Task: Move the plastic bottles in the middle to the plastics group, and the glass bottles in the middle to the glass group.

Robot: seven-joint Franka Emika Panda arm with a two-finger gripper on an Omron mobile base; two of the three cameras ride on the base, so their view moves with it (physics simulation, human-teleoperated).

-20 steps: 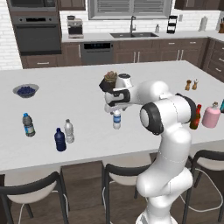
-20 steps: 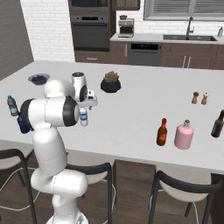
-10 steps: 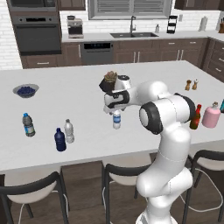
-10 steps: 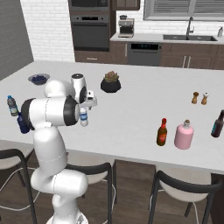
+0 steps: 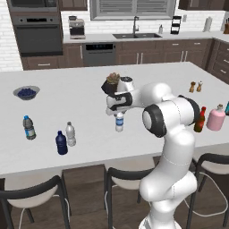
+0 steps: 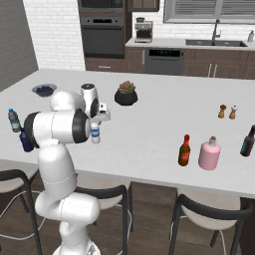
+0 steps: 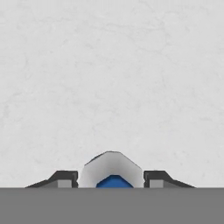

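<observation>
A small clear plastic bottle point(image 5: 119, 121) with a blue label and blue cap stands upright mid-counter. My gripper point(image 5: 119, 112) comes down over it from above. In the hand view its fingertips point(image 7: 65, 177) press in on both sides of the bottle point(image 7: 111, 168). The plain greyish bottle point(image 5: 70, 134) stands at the left beside the navy bottle point(image 5: 61, 143) and the dark-capped clear bottle point(image 5: 29, 127). The red-brown glass bottle point(image 6: 185, 150) stands at the right beside the pink bottle point(image 6: 209, 153), with the teal bottle point(image 6: 247, 141) further right.
A dark pot with a plant point(image 5: 112, 82) sits just behind the gripper. A bowl of blueberries point(image 5: 26, 92) is at the far left, and salt and pepper shakers point(image 5: 195, 86) at the far right. Stools point(image 5: 31, 201) line the counter's near edge.
The fingers have closed in from wide open onto the sides of the blue-labelled bottle. The arm and the bottle have stayed in place.
</observation>
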